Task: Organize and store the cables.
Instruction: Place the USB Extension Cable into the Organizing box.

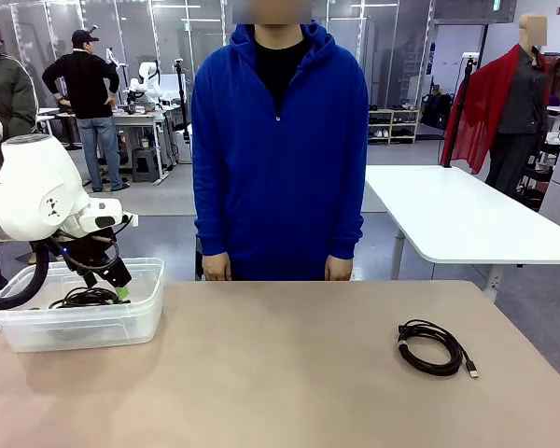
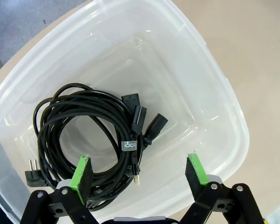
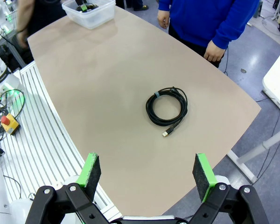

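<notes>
Inside the clear plastic tub (image 2: 224, 107) lie black coiled cables (image 2: 84, 135); the left gripper (image 2: 139, 172) hangs above them, spread wide and empty. Well right of the tub, a strapped black coil (image 3: 166, 106) lies below the right gripper (image 3: 147, 171), likewise spread. Light and floppy, I'd say; best pinched across the bundled loops at the strap.

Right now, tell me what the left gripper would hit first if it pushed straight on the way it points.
Probably the coiled black cables lying in the clear plastic bin. The open left gripper hangs over them, its left pad above the coil; the exact gap is unclear.
</notes>
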Tool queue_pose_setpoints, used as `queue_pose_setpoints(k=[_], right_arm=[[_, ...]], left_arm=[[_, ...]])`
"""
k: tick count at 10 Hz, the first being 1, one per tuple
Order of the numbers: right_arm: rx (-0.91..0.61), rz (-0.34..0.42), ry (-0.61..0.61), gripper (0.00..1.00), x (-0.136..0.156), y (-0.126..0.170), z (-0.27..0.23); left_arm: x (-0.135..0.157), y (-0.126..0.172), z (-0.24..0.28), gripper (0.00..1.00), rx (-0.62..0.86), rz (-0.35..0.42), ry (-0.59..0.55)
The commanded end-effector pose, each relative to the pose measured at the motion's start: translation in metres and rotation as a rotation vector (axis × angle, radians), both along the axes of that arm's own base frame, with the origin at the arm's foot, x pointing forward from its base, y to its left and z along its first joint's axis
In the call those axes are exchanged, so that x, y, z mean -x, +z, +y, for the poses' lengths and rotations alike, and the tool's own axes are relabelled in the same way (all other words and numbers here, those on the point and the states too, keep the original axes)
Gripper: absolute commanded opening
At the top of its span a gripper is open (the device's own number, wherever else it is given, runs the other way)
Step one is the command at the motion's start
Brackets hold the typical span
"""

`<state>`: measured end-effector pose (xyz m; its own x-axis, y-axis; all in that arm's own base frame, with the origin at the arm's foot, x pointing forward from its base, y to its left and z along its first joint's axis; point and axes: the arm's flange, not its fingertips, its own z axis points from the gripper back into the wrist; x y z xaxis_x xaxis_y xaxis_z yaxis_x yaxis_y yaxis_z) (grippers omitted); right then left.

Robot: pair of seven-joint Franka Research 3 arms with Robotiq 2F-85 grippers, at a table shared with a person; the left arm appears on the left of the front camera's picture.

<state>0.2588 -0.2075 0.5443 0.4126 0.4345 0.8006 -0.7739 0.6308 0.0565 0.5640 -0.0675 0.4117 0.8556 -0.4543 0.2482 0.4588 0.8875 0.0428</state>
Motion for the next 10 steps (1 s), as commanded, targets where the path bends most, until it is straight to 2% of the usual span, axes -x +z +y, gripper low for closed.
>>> queue_pose_setpoints(k=[1,10], right_arm=[[0.003,-0.002,-0.004,1.00,-0.0014,-0.0003,0.0002],[0.003,-0.002,-0.004,1.00,-0.0014,-0.0003,0.0002]], left_arm=[[-0.0001,-0.0007,0.0003,1.00,0.000,0.001,0.001],[-0.0001,-0.0007,0.0003,1.00,0.000,0.001,0.001]])
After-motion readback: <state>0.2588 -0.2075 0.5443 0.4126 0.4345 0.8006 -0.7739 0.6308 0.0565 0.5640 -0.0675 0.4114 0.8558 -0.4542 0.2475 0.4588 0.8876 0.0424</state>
